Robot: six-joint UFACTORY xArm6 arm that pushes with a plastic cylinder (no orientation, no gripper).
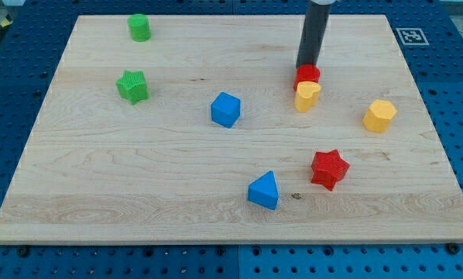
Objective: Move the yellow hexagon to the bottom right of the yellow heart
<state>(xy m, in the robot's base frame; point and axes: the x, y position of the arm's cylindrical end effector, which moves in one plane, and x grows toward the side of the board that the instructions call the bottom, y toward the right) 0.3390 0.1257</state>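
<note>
The yellow hexagon [379, 115] lies on the wooden board at the view's right. The yellow heart [307, 95] lies to its left and slightly higher, touching a red block [308, 75] just above it. My tip [306, 66] is the lower end of the dark rod; it stands at the top edge of the red block, above the yellow heart and well to the upper left of the yellow hexagon.
A red star [328, 169] and a blue triangular block [264, 191] lie near the view's bottom centre. A blue block [225, 109] lies mid-board. A green star [132, 86] and a green cylinder [139, 28] lie at the upper left.
</note>
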